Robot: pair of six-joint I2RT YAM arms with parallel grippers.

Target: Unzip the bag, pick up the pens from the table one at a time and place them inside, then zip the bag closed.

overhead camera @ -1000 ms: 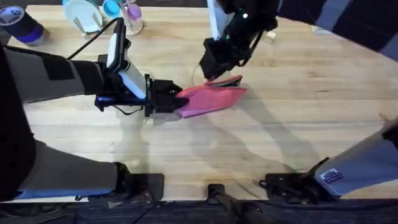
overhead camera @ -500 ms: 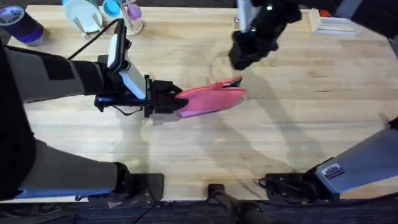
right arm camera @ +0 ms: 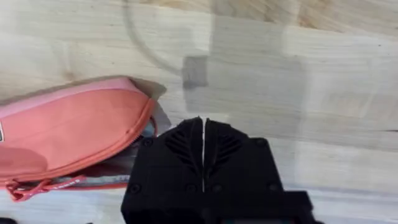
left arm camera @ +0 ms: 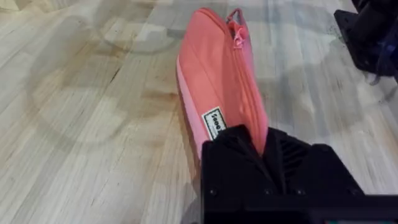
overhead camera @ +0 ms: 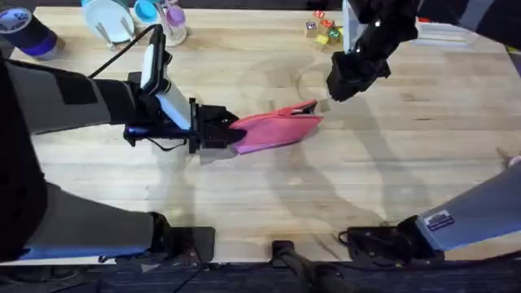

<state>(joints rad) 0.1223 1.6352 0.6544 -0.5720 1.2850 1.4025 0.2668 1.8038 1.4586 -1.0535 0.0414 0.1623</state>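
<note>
Pouch of soft pink fabric (overhead camera: pixel 275 130), long with tapered ends, lying near the middle of the light wooden butcher-block table (overhead camera: pixel 407 171), zipper along its top edge and a small pink pull (left arm camera: pixel 235 15) at the far end from the left gripper (overhead camera: pixel 224 130). That black gripper is clenched on the pouch's near tapered end. The right gripper (overhead camera: pixel 346 81) hangs above the table just beyond the pouch's other end, apart from it, its black fingers pressed together with nothing between them

bag (left arm camera: pixel 217 87) near end hidden between left jaws; pens unseen
</note>
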